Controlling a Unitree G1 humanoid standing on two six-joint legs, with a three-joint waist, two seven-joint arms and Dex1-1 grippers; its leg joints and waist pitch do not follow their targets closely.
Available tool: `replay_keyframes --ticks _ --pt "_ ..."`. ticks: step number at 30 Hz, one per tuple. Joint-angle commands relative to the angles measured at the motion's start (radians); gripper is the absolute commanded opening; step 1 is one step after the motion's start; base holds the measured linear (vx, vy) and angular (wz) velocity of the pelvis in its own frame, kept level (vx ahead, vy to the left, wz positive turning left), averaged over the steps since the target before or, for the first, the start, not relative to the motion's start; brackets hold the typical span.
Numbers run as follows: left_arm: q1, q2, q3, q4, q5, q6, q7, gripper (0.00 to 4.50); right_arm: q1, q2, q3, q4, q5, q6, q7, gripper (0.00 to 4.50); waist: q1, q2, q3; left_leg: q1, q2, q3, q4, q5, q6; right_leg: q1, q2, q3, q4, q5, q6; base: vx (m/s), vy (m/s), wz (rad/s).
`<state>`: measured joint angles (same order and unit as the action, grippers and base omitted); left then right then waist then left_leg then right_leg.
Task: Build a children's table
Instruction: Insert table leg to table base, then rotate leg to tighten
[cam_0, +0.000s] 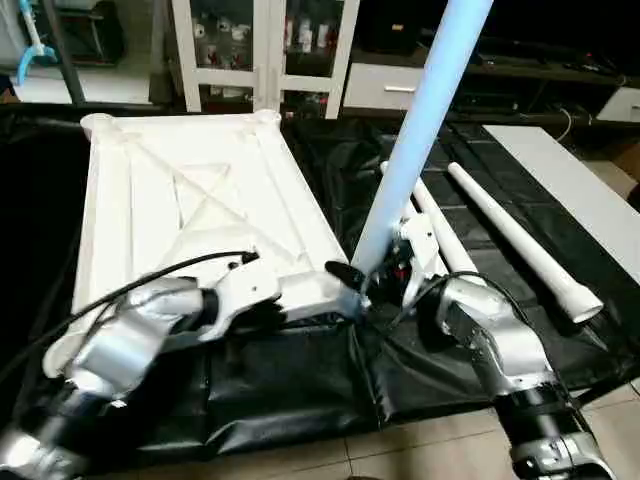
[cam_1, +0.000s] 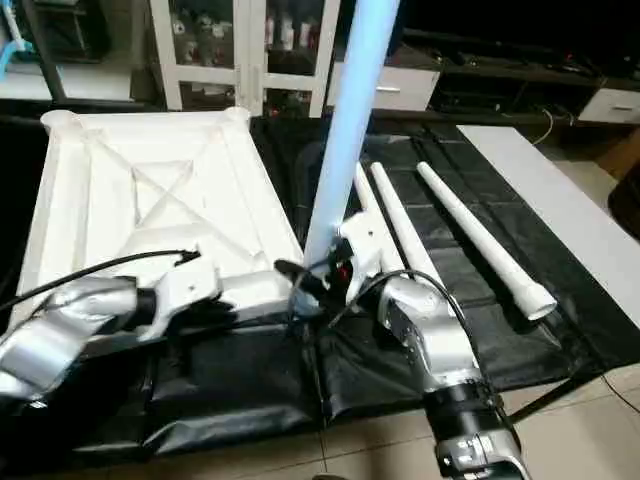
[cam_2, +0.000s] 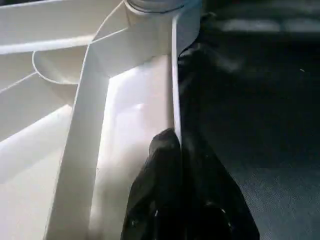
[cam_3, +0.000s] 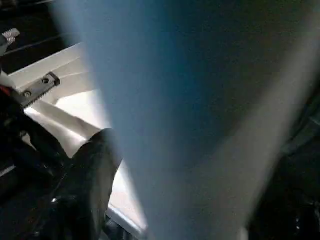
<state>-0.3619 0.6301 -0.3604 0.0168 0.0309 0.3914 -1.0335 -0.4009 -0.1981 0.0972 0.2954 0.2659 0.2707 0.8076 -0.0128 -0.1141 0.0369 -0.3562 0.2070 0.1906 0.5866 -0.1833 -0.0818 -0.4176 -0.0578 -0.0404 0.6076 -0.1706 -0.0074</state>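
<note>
The two silver forearms come in from below, closest of all, and meet at the near right corner of the upturned tabletop (cam_0: 200, 210). The left tool (cam_2: 182, 165) is pinched on the tabletop's side rim just short of that corner, one black finger (cam_2: 160, 175) inside the rim and the other outside against the black sheet (cam_0: 290, 390). The right tool (cam_3: 107, 165) is clamped on the lower end of a white leg (cam_0: 420, 110), which stands steeply upright, leaning a little to the right, with its foot at the corner socket (cam_2: 155, 5); a black finger (cam_3: 90, 185) presses on its side in the right wrist view. Whether the leg's end sits inside the socket I cannot tell, as the tools cover the joint.

The tabletop lies on the sheet with its ribbed underside facing up, an X of ribs across the middle and round sockets at the far corners. To its right, on the same sheet, three more legs (cam_0: 520, 240) lie loose, two close together by the right forearm and one further right, apart from them. The sheet is spread over a table on a tiled floor (cam_0: 400, 450). A white board (cam_0: 580, 190) lies at the far right, and white cabinets (cam_0: 265, 50) stand behind.
</note>
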Motion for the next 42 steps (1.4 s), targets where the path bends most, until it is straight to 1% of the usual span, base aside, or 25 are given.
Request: replay_keyframes --ticks 1,3,5,7,9,12,14,15,16,17,21,25,26,32,33,34,35,38,39,40,42 --pt "0.034 0.013 -0.050 0.009 0.012 0.031 -0.033 0.00 -0.013 -0.022 -0.011 -0.009 0.008 0.003 0.013 3.62 0.005 0.021 -0.040 0.010 0.028 -0.014 -0.074 -0.305 -0.018 0.030 -0.059 0.041 -0.077 -0.330 -0.152 0.000 0.000 0.00" --pt "0.040 0.018 -0.054 -0.012 0.006 0.036 -0.042 0.00 -0.024 -0.041 -0.012 0.007 -0.005 -0.023 0.036 3.62 0.009 0.020 -0.040 0.009 0.027 -0.014 -0.074 -0.305 -0.020 0.032 -0.060 0.042 -0.077 -0.341 -0.150 0.000 0.000 0.00" --pt "0.039 0.018 -0.055 -0.014 0.005 0.037 -0.043 0.00 -0.028 -0.052 -0.013 0.010 -0.008 -0.031 0.048 3.62 0.011 0.019 -0.039 0.010 0.027 -0.013 -0.072 -0.309 -0.019 0.030 -0.060 0.042 -0.080 -0.352 -0.147 0.000 0.000 0.00" --pt "0.039 0.018 -0.054 -0.015 0.004 0.035 -0.043 0.00 -0.029 -0.058 -0.013 0.010 -0.008 -0.033 0.056 3.62 0.013 0.019 -0.037 0.009 0.026 -0.014 -0.074 -0.313 -0.019 0.030 -0.060 0.042 -0.081 -0.363 -0.141 0.000 0.000 0.00" --pt "0.034 0.013 -0.054 -0.010 0.005 0.031 -0.039 0.00 -0.032 -0.075 -0.017 0.007 0.000 -0.036 0.082 3.62 0.015 0.019 -0.036 0.011 0.027 -0.015 -0.074 -0.326 -0.021 0.029 -0.059 0.041 -0.083 -0.384 -0.134 0.000 0.000 0.00" --pt "0.031 0.013 -0.056 -0.011 0.001 0.034 -0.046 0.00 -0.029 -0.097 -0.012 -0.003 0.010 -0.040 0.121 3.62 0.019 0.018 -0.037 0.010 0.027 -0.015 -0.073 -0.326 -0.018 0.029 -0.061 0.042 -0.085 -0.394 -0.128 0.000 0.000 0.00" --pt "0.030 0.009 -0.055 -0.014 0.001 0.039 -0.049 0.00 -0.019 -0.131 0.002 -0.012 0.010 -0.050 0.172 3.62 0.020 0.017 -0.037 0.010 0.027 -0.015 -0.072 -0.317 -0.014 0.031 -0.060 0.042 -0.084 -0.382 -0.130 0.000 0.000 0.00" --pt "0.029 0.009 -0.055 -0.014 0.001 0.039 -0.049 0.00 -0.017 -0.135 0.003 -0.012 0.009 -0.052 0.179 3.62 0.020 0.016 -0.038 0.008 0.026 -0.014 -0.072 -0.308 -0.012 0.033 -0.059 0.041 -0.082 -0.370 -0.132 0.000 0.000 0.00" --pt "0.028 0.007 -0.055 -0.014 0.000 0.040 -0.049 0.00 -0.018 -0.140 0.000 -0.010 0.010 -0.052 0.182 3.62 0.021 0.015 -0.038 0.008 0.026 -0.014 -0.072 -0.305 -0.010 0.032 -0.059 0.042 -0.082 -0.369 -0.134 0.000 0.000 0.00" --pt "0.027 0.006 -0.056 -0.017 -0.002 0.045 -0.048 0.00 -0.020 -0.148 -0.004 -0.005 0.011 -0.055 0.188 3.62 0.021 0.018 -0.035 0.007 0.026 -0.014 -0.072 -0.302 -0.009 0.031 -0.059 0.042 -0.083 -0.370 -0.135 0.000 0.000 0.00" --pt "0.026 0.005 -0.058 -0.022 -0.007 0.049 -0.046 0.00 -0.021 -0.174 0.003 0.006 0.004 -0.061 0.221 3.62 0.019 0.016 -0.036 0.008 0.026 -0.015 -0.072 -0.318 -0.009 0.031 -0.059 0.040 -0.085 -0.392 -0.132 0.000 0.000 0.00" --pt "0.026 0.004 -0.059 -0.021 -0.008 0.048 -0.046 0.00 -0.022 -0.185 0.004 0.016 0.001 -0.063 0.238 3.62 0.020 0.015 -0.036 0.007 0.026 -0.014 -0.071 -0.313 -0.005 0.031 -0.059 0.041 -0.085 -0.386 -0.134 0.000 0.000 0.00" --pt "0.025 0.003 -0.058 -0.020 -0.007 0.047 -0.046 0.00 -0.024 -0.188 0.003 0.024 0.001 -0.067 0.244 3.62 0.020 0.017 -0.037 0.007 0.026 -0.015 -0.071 -0.310 -0.005 0.031 -0.059 0.040 -0.084 -0.384 -0.136 0.000 0.000 0.00" --pt "0.025 0.001 -0.058 -0.018 -0.003 0.046 -0.047 0.00 -0.031 -0.192 -0.003 0.044 0.005 -0.071 0.257 3.62 0.019 0.016 -0.037 0.008 0.027 -0.015 -0.071 -0.313 -0.006 0.031 -0.058 0.039 -0.084 -0.373 -0.143 0.000 0.000 0.00" --pt "0.026 0.002 -0.058 -0.018 -0.003 0.045 -0.048 0.00 -0.032 -0.190 -0.006 0.049 0.009 -0.068 0.260 3.44 0.020 0.017 -0.039 0.008 0.026 -0.015 -0.070 -0.313 -0.006 0.033 -0.059 0.039 -0.084 -0.375 -0.143 0.000 0.000 0.00" --pt "0.026 0.002 -0.058 -0.017 -0.003 0.045 -0.048 0.00 -0.033 -0.189 -0.007 0.051 0.013 -0.064 0.263 3.44 0.020 0.017 -0.038 0.008 0.027 -0.015 -0.071 -0.313 -0.006 0.032 -0.058 0.039 -0.084 -0.378 -0.142 0.000 0.000 0.00" --pt "0.026 0.003 -0.058 -0.017 -0.003 0.044 -0.049 0.00 -0.034 -0.189 -0.008 0.053 0.016 -0.060 0.266 3.22 0.020 0.017 -0.038 0.008 0.027 -0.015 -0.071 -0.313 -0.006 0.032 -0.059 0.039 -0.084 -0.377 -0.143 0.000 0.000 0.00" --pt "0.026 0.003 -0.060 -0.018 -0.003 0.044 -0.050 0.00 -0.037 -0.190 -0.009 0.060 0.021 -0.056 0.269 3.09 0.020 0.017 -0.039 0.007 0.027 -0.015 -0.071 -0.309 -0.005 0.033 -0.059 0.039 -0.083 -0.368 -0.146 0.000 0.000 0.00" --pt "0.027 0.003 -0.060 -0.018 -0.003 0.043 -0.051 0.00 -0.037 -0.190 -0.009 0.062 0.022 -0.055 0.270 2.92 0.020 0.017 -0.040 0.007 0.027 -0.015 -0.071 -0.307 -0.005 0.033 -0.059 0.039 -0.082 -0.362 -0.147 0.000 0.000 0.00" --pt "0.027 0.003 -0.060 -0.019 -0.003 0.043 -0.052 0.00 -0.037 -0.190 -0.009 0.063 0.022 -0.054 0.271 2.81 0.020 0.017 -0.040 0.008 0.028 -0.015 -0.071 -0.307 -0.005 0.033 -0.059 0.039 -0.082 -0.359 -0.149 0.000 0.000 0.00" --pt "0.027 0.003 -0.060 -0.020 -0.004 0.043 -0.052 0.00 -0.037 -0.189 -0.009 0.065 0.021 -0.056 0.273 2.67 0.021 0.015 -0.043 0.007 0.027 -0.014 -0.069 -0.298 -0.004 0.035 -0.059 0.039 -0.081 -0.347 -0.154 0.000 0.000 0.00"
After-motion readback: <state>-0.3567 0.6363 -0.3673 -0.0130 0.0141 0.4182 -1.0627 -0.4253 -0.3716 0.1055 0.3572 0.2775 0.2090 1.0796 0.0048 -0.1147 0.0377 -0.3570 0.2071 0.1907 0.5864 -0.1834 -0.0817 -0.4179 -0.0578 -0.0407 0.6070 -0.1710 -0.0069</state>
